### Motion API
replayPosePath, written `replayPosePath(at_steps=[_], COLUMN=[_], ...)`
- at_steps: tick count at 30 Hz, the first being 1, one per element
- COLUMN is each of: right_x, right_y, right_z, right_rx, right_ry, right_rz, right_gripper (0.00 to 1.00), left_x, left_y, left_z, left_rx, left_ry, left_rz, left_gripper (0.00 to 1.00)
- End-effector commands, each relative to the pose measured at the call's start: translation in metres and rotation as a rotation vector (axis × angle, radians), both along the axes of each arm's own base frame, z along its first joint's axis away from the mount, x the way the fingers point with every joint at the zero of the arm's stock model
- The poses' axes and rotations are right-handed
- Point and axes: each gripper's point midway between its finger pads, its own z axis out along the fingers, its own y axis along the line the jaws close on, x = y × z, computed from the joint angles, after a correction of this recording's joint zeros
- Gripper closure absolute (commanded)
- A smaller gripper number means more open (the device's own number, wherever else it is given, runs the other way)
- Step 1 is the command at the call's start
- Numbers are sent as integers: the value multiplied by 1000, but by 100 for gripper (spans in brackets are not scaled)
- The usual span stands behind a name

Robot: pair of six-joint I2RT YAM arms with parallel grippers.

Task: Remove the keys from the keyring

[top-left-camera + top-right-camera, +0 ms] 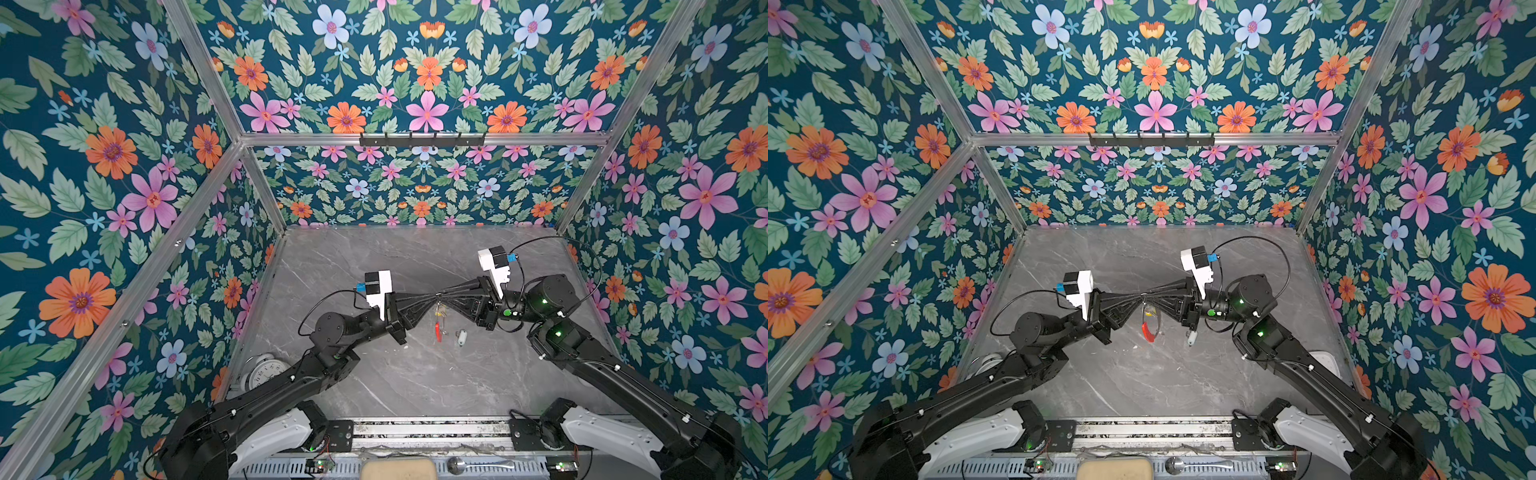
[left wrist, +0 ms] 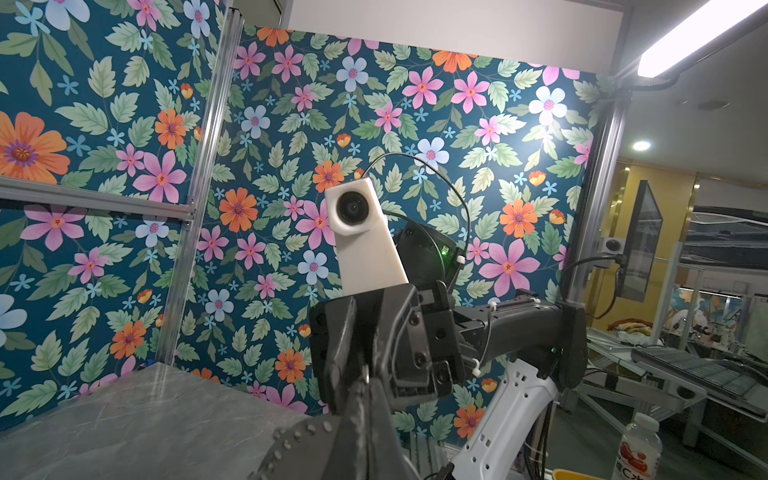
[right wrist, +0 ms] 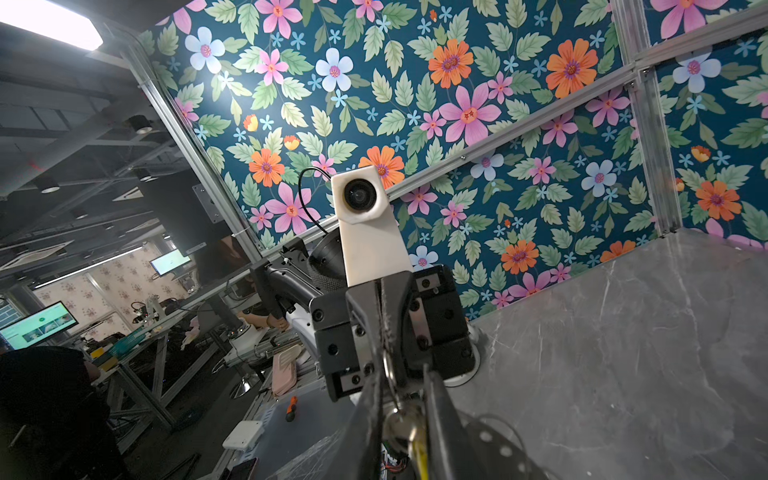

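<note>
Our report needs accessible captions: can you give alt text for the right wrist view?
A silver key with a yellow tag sits between the right tool fingers, tip to tip with the shut left tool facing the camera. Grey marble table and floral wall behind.

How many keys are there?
2. One key with a yellow tag sits between the right hand's fingers, by the keyring. One key with a pale tag lies on the table. Others may be hidden.
</note>
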Motion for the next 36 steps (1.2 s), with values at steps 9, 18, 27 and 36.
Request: replayPosePath(at_steps=[9,18,27,36], right_x=[-10,-13,-12,-11], right_y=[0,-13,-23,-18], right_z=[2,-15,-21,-14], right_rx=[-20,-240,-429,-457], right_ry=[-7,-1,-50,-67], right_rz=[40,-51,-93,-57], right_gripper=[100,100,100,100], left_x=[-4,-2,-7,-20], left_y=[2,-3,-1,-12], left_z=[11,-4,-14,-17], left_rx=[-41,90,222,312], left_ry=[-33,57,158,148], left_rz=[-15,-45,-230,-371], left_gripper=[100,68,66,65])
